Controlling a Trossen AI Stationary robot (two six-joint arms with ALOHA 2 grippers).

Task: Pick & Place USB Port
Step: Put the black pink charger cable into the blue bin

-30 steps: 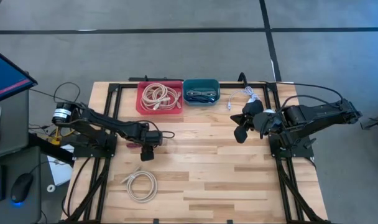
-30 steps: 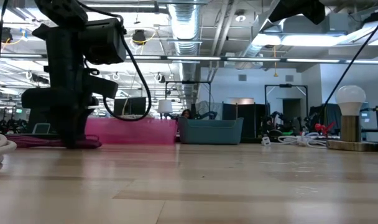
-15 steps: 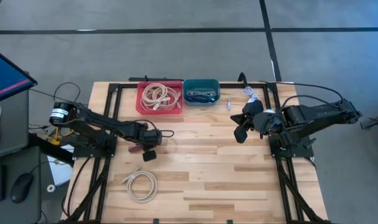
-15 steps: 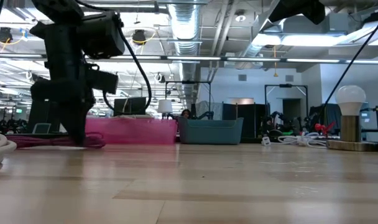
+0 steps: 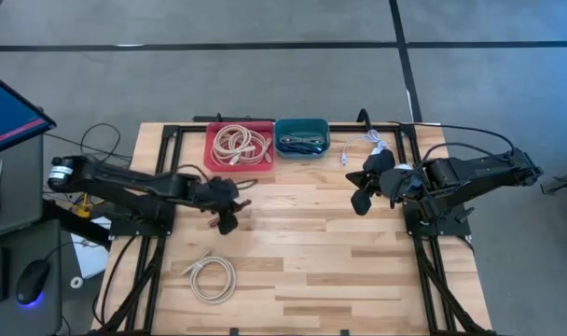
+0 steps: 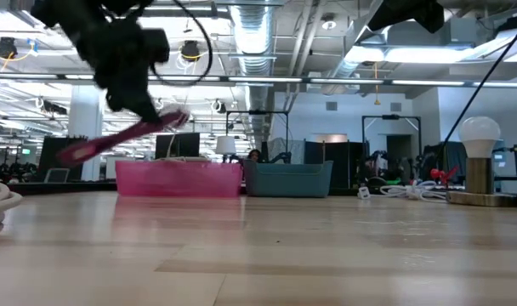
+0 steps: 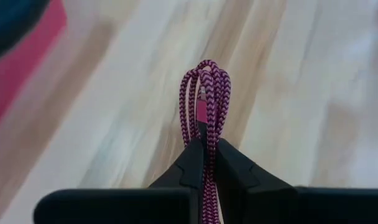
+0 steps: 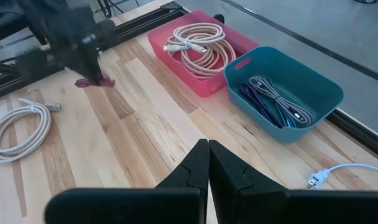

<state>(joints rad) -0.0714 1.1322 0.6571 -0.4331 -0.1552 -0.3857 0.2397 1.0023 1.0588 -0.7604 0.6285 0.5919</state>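
Magenta cable [image 7: 206, 99] in left gripper [image 7: 204, 146] — above table [image 5: 358, 271].

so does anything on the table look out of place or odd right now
Mostly tidy. Two cables lie loose outside the bins: a coiled white cable near the front left, and a thin white cable on the wood beside the teal bin. The left gripper is shut on a magenta braided cable, held off the table.

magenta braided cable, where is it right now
The magenta braided cable hangs off the table, clamped in the left gripper, just in front of the pink bin.
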